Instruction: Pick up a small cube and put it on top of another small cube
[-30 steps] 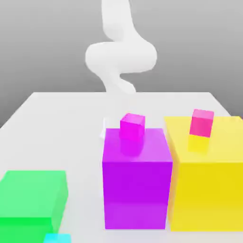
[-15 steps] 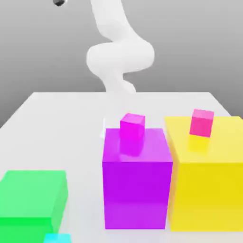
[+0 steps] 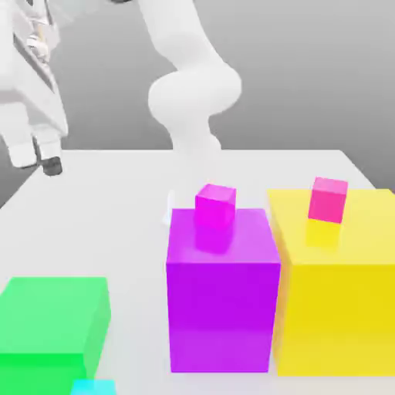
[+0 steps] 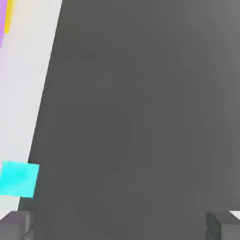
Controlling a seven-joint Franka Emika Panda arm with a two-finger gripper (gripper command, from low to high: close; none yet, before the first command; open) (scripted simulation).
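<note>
Cyan cube (image 3: 92,386) sits on the white surface (image 3: 116,200) at the exterior view's bottom edge, just in front of the green block (image 3: 50,320). Tool (image 3: 37,160) hangs at the exterior view's upper left, fingers spread wide, holding nothing. Magenta cube (image 3: 214,205) tops the purple block (image 3: 222,297); pink cube (image 3: 328,199) tops the yellow block (image 3: 339,293).

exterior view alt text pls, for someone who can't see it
A white robot arm's open end effector hangs empty high and close to the camera at the exterior view's left. On the white table stand a green block, a purple block topped by a small magenta cube, and a yellow block topped by a small pink cube.
</note>
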